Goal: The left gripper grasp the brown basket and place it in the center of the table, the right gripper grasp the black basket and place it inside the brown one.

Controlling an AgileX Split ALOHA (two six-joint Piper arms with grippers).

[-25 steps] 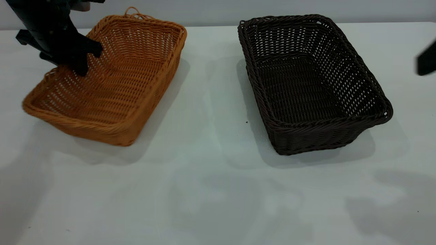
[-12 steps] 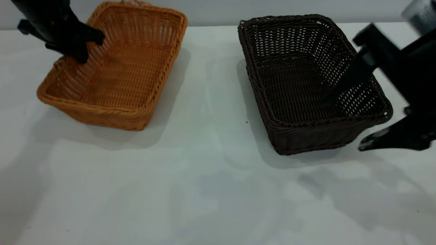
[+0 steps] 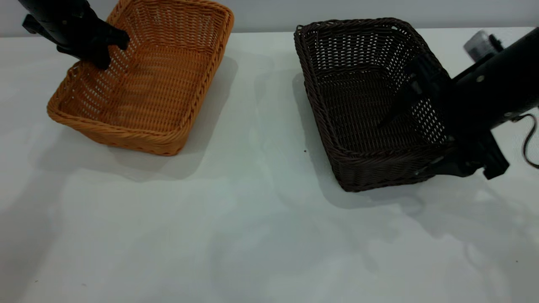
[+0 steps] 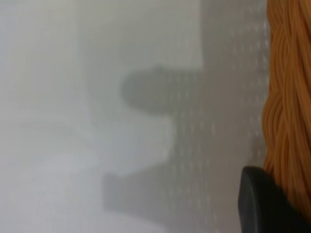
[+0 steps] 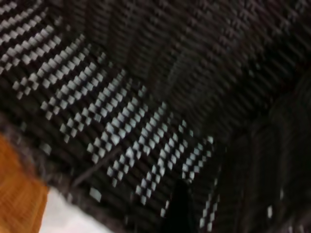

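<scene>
The brown basket (image 3: 156, 84) hangs tilted at the far left, its near end low over the table (image 3: 252, 231). My left gripper (image 3: 99, 57) is shut on the basket's left wall. In the left wrist view one dark finger (image 4: 262, 204) lies against the braided orange rim (image 4: 286, 97). The black basket (image 3: 358, 84) stands on the table at the right. My right gripper (image 3: 398, 149) is open and straddles its right wall near the front corner, one finger inside and one outside. The right wrist view shows the dark weave (image 5: 146, 97) close up.
The white table stretches bare between the two baskets and toward the front edge. A cable (image 3: 528, 143) hangs from the right arm at the right edge. A patch of the brown basket (image 5: 19, 204) shows in the right wrist view.
The left gripper has lifted the brown basket and carried it back and slightly right. The right arm has come in from the right edge and lowered over the black basket's right wall.
</scene>
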